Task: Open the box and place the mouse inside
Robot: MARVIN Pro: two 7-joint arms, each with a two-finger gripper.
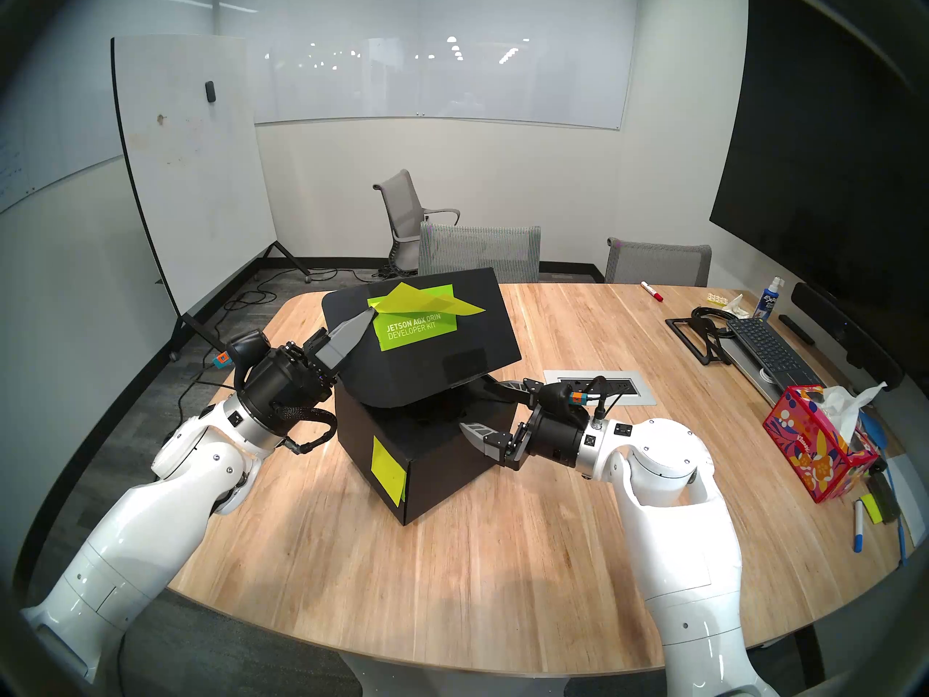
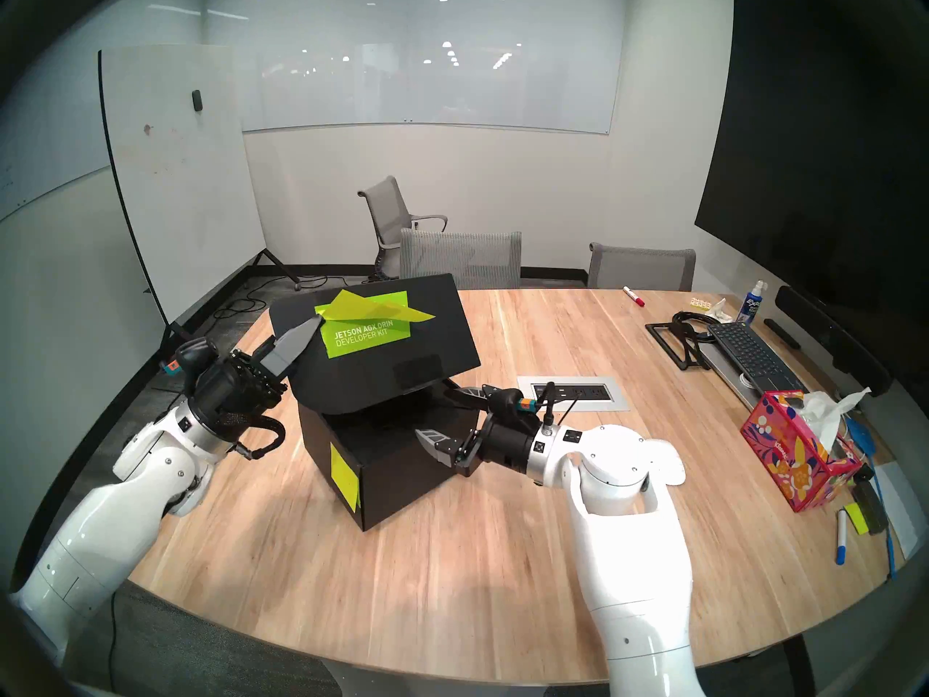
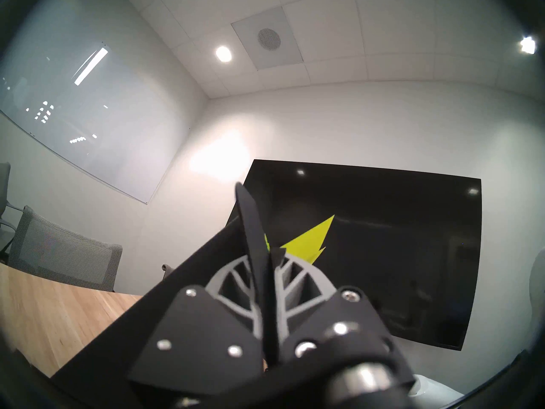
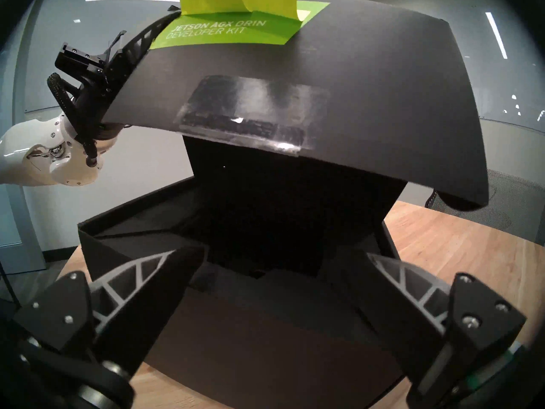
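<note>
The black box (image 1: 452, 469) (image 2: 402, 479) stands mid-table with a yellow-green note on its front side. Its flap lid (image 1: 452, 339) (image 2: 402, 349) is lifted and tilted, leaving a gap over the dark inside. My left gripper (image 1: 369, 319) (image 2: 314, 321) (image 3: 272, 252) is shut on the lid's left edge, beside the green label. My right gripper (image 1: 475, 404) (image 2: 432, 412) (image 4: 286, 252) is open and empty at the box's right side, its fingers reaching over the rim under the lid. The mouse is out of view; the box's inside (image 4: 265, 222) is too dark to read.
A pink patterned tissue box (image 1: 819, 444), a keyboard (image 1: 769, 351), a spray bottle (image 1: 769, 298) and pens lie on the table's right. A power outlet plate (image 1: 600, 386) sits behind my right wrist. A red marker (image 1: 652, 291) and grey chairs (image 1: 480, 253) line the far edge.
</note>
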